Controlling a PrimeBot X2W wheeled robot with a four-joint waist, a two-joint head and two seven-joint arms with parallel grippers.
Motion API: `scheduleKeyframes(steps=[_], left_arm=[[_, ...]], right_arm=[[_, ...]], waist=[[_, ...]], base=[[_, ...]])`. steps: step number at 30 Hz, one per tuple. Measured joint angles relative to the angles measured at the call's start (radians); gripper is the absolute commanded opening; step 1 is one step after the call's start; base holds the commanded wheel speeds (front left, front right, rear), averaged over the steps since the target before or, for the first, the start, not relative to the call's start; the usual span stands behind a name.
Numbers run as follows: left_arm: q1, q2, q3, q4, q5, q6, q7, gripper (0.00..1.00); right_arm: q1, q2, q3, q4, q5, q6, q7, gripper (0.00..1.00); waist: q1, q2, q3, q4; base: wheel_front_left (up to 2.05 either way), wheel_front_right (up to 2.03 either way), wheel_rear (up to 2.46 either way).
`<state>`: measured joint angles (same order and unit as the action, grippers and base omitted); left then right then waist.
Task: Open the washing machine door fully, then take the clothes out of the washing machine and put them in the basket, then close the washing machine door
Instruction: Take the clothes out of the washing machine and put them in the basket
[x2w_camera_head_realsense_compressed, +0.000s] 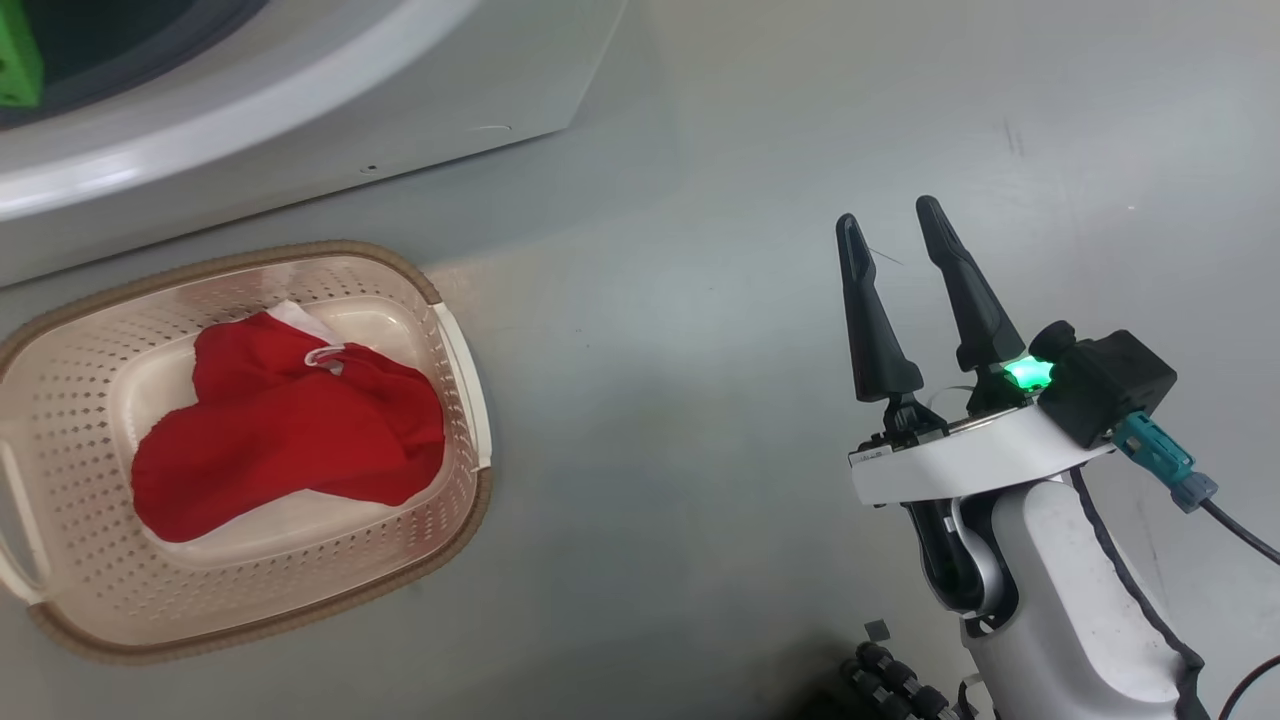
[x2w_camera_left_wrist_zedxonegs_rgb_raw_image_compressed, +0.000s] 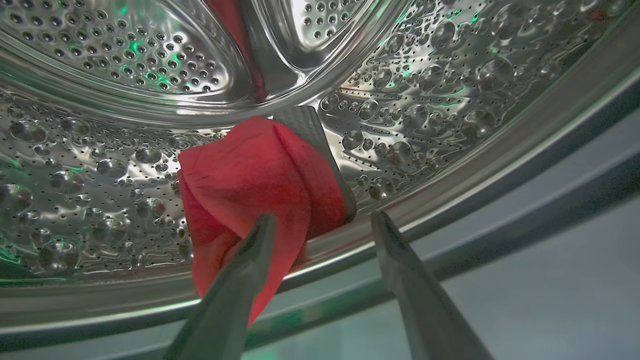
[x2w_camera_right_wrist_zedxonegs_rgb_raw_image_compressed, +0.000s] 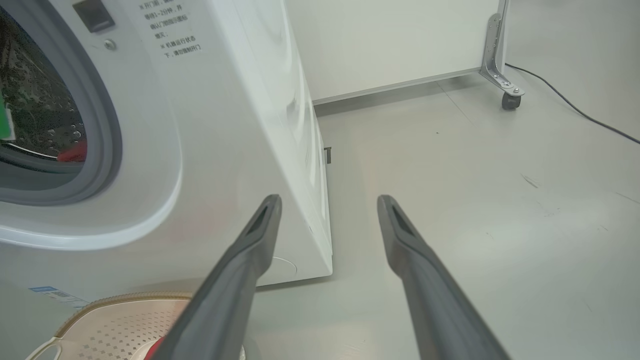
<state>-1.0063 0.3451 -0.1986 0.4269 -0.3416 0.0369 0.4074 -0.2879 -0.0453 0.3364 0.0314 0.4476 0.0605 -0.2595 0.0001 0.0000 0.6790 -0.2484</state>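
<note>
Left gripper (x2w_camera_left_wrist_zedxonegs_rgb_raw_image_compressed: 322, 216) is inside the drum (x2w_camera_left_wrist_zedxonegs_rgb_raw_image_compressed: 100, 150), jaws wide, lined up to grab the red garment (x2w_camera_left_wrist_zedxonegs_rgb_raw_image_compressed: 250, 175); right gripper (x2w_camera_head_realsense_compressed: 888, 212) hangs open, clear.

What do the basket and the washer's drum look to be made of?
The basket: probably plastic, cream and matte, judging by its perforated walls; brown woven-look rim. The drum: shiny metal, likely stainless steel, given mirror reflections, embossed bumps and punched holes.
</note>
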Motion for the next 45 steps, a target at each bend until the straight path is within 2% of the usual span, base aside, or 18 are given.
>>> scheduleKeyframes(steps=[10,17,22,23,24,26,28,29,30,40,45], left_arm=[[-0.113,0.1,0.023,0.057,0.027,-0.007,0.111,1.0],[-0.139,0.122,0.021,0.101,0.047,-0.005,0.174,1.0],[-0.158,0.151,0.019,0.128,0.079,0.018,0.21,1.0],[-0.162,0.151,0.018,0.133,0.082,0.021,0.219,0.95],[-0.164,0.151,0.014,0.136,0.087,0.021,0.227,0.85],[-0.166,0.151,0.013,0.144,0.088,0.027,0.241,0.54],[-0.168,0.151,0.013,0.155,0.088,0.03,0.262,0.35],[-0.169,0.151,0.013,0.157,0.088,0.035,0.268,0.2],[-0.172,0.151,0.013,0.159,0.088,0.038,0.271,0.0],[-0.185,0.135,0.014,0.151,0.088,0.047,0.285,0.0],[-0.185,0.098,0.026,0.136,0.079,0.049,0.235,0.0]], right_arm=[[-0.041,0.0,0.027,0.017,0.045,-0.001,0.0,1.0],[-0.054,0.0,0.026,0.032,0.05,-0.002,0.0,1.0],[-0.059,0.0,0.026,0.04,0.054,-0.01,0.0,1.0],[-0.062,0.0,0.026,0.041,0.054,-0.01,0.0,1.0],[-0.064,0.0,0.026,0.041,0.054,-0.01,0.0,1.0],[-0.072,0.0,0.026,0.042,0.054,-0.01,0.0,1.0],[-0.079,0.001,0.026,0.042,0.054,-0.01,0.0,1.0],[-0.079,0.001,0.026,0.043,0.054,-0.01,0.0,1.0],[-0.08,0.001,0.026,0.044,0.054,-0.01,0.0,1.0],[-0.096,0.0,0.023,0.056,0.053,-0.01,0.0,1.0],[-0.099,0.0,0.006,0.059,0.043,-0.01,0.0,1.0]], waist=[[0.0,0.0,0.064,-0.072],[0.0,0.0,0.084,-0.102],[-0.0001,0.0,0.089,-0.108],[-0.0001,0.0,0.09,-0.108],[0.0,0.0,0.091,-0.108],[0.0,0.0,0.092,-0.107],[-0.0001,0.0,0.093,-0.106],[-0.0001,0.0,0.093,-0.105],[-0.0001,0.0,0.094,-0.104],[-0.0001,0.0,0.093,-0.093],[-0.0001,0.0,0.086,-0.083]], base=[[0.0,0.0,0.0],[0.0,0.0,0.0],[0.0,0.0,0.0],[0.0,0.0,0.0],[0.0,0.0,0.0],[0.0,0.0,0.0],[0.0,0.0,0.0],[0.0,0.0,0.0],[0.0,0.0,0.0],[0.0,0.0,0.0],[0.0,0.0,0.0]])
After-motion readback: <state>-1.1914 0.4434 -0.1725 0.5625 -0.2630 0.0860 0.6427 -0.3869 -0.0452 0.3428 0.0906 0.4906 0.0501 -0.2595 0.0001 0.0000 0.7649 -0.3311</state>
